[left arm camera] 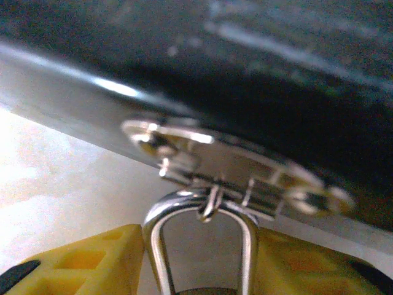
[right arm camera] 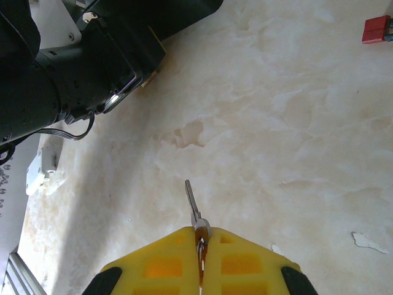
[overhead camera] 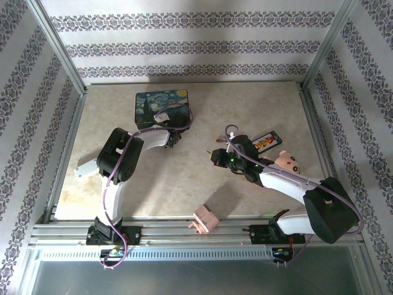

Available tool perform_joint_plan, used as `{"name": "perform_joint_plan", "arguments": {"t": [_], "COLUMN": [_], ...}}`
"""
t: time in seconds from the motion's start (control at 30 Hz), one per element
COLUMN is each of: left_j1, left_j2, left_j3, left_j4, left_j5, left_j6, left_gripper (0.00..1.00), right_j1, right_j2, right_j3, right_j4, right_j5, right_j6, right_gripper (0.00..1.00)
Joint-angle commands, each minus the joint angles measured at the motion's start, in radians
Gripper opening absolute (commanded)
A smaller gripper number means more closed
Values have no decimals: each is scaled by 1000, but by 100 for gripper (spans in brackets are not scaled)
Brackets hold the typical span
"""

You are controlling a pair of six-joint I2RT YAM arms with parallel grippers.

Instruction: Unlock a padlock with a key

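Right gripper (right arm camera: 199, 249) is pinched tight on the key (right arm camera: 193, 203). Its blade sticks straight out past the fingertips over the table (right arm camera: 295, 123), roughly toward the left arm. The padlock (left arm camera: 175, 198) hangs from the box clasp (left arm camera: 245, 172), shackle bow at the clasp, legs running back between the left gripper (left arm camera: 199, 246) fingers. Can't tell if they're squeezing it.

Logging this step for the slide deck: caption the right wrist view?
Right claw shut on the key, blade out over the table, left arm ahead.
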Motion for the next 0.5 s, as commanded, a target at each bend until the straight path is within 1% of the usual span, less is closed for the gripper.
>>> {"name": "perform_joint_plan", "arguments": {"t": [0.0, 0.33, 0.43, 0.47], "left_j1": [3, 2, 2, 3], "left_j2": [-38, -42, -45, -47], "left_j3": [-18, -2, 2, 3], "left_j4": [-2, 39, 44, 43], "left_j5": [-12, -15, -11, -8], "left_j6": [-17, 30, 34, 33], "left_gripper": [47, 49, 46, 42], "right_j1": [-11, -11, -11, -12], "right_j2": [3, -3, -2, -2], "right_j3": [16, 7, 7, 7], "right_j4": [30, 30, 31, 32], "right_j5": [-11, -11, -12, -12], "right_j6": [12, 14, 16, 16], "right_gripper": [0, 0, 0, 0]}}
